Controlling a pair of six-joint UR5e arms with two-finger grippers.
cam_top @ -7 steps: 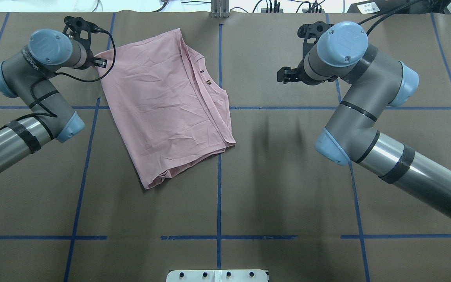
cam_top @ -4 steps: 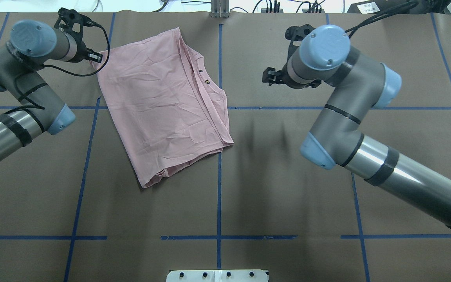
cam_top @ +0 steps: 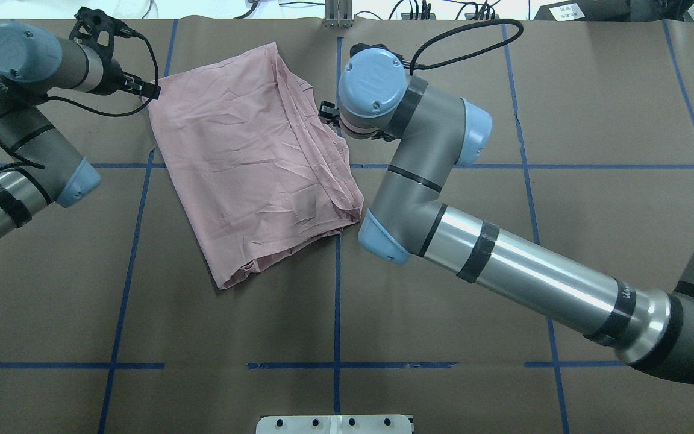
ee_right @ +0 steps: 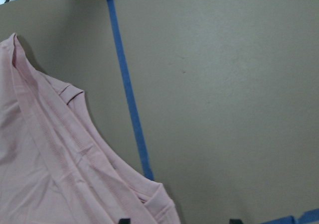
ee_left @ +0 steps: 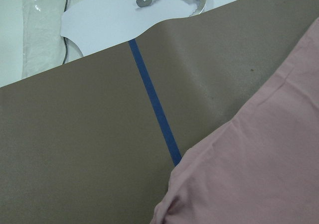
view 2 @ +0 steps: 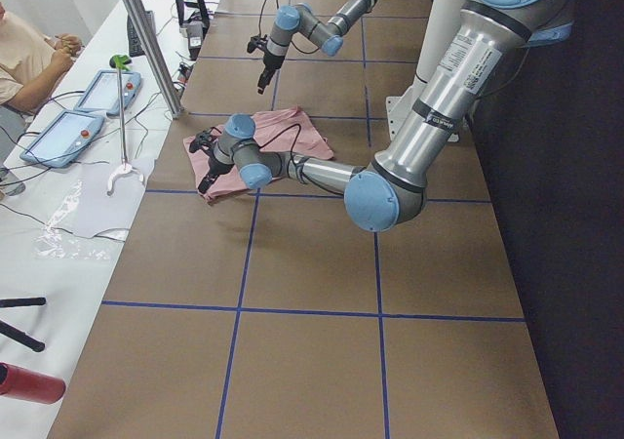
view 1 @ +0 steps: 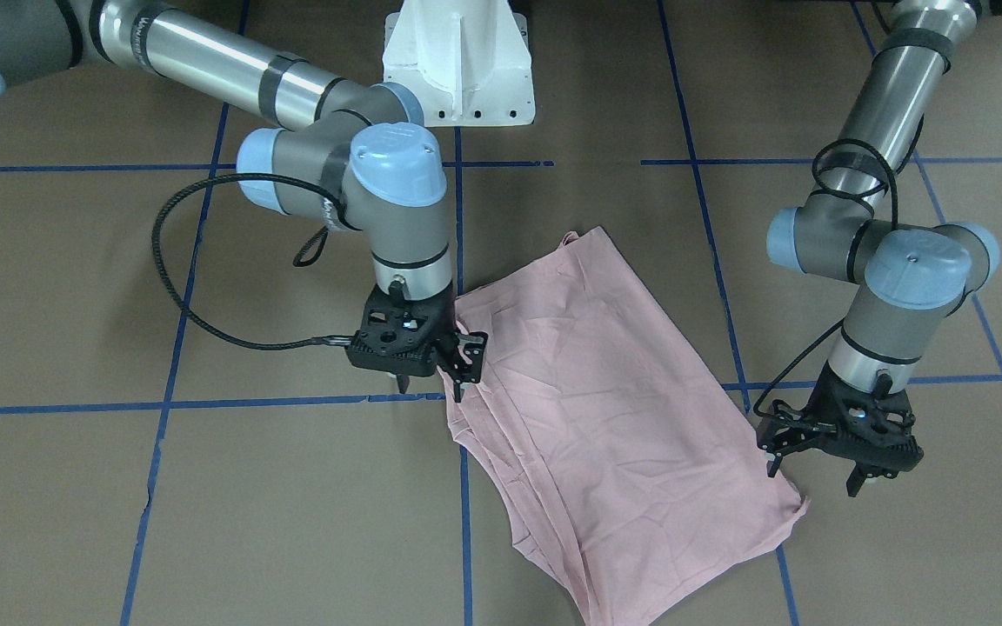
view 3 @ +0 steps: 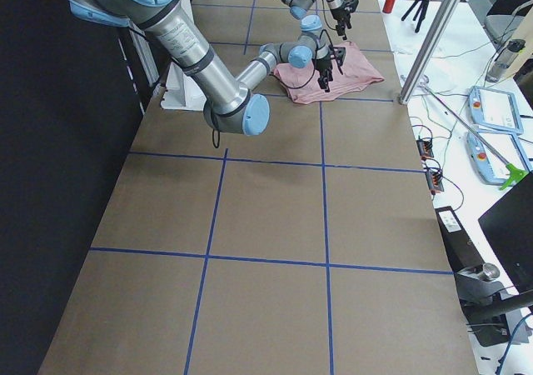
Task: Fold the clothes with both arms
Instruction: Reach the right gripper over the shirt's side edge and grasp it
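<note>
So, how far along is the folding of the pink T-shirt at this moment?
Done: the T-shirt lies folded into a rough rectangle, with stacked edges along its right side. In hand: the right gripper hangs open over that layered edge and the left gripper is open beside the far left corner; neither holds cloth. Left: to grip it and, probably, make at least one more fold.

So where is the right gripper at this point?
In the front-facing view the right gripper is left of centre, at the pink T-shirt's left edge, close to where two blue tape lines cross.
</note>
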